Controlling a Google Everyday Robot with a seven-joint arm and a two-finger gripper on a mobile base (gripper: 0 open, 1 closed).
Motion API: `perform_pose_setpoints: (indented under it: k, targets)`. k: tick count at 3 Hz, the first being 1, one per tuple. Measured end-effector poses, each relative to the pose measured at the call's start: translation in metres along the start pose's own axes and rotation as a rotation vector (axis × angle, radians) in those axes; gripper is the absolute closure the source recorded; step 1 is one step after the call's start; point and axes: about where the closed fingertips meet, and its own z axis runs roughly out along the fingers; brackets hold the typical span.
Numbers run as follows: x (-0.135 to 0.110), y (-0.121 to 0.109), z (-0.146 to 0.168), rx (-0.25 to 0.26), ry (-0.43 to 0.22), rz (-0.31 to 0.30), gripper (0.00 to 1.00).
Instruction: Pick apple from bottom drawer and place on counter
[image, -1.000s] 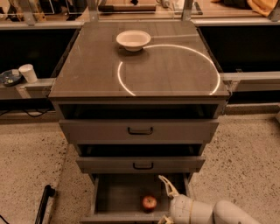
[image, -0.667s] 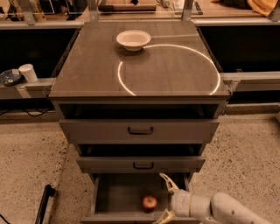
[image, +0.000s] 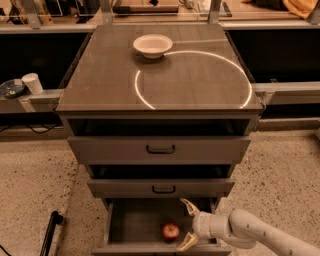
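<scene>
The counter (image: 195, 80) is the destination; a white bowl (image: 152, 45) sits near its far edge. Below the near edge, the bottom drawer (image: 132, 222) stands pulled out for access. The gripper (image: 188, 225) is inside at right, jaws spread to straddle the apple (image: 171, 231), which rests just beside it on the drawer floor.

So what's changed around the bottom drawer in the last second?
The gripper has edged slightly left toward the apple in the bottom drawer, jaws open, not yet holding it. The apple, the white bowl and the counter are as before.
</scene>
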Motion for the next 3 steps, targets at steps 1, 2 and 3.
perform_pose_setpoints:
  k: [1, 2, 3]
  targets:
    - [0.032, -0.002, 0.020, -0.012, 0.034, 0.004, 0.18]
    - [0.072, 0.005, 0.037, -0.029, 0.044, 0.036, 0.15]
    - [0.094, 0.011, 0.044, -0.037, 0.047, 0.057, 0.15]
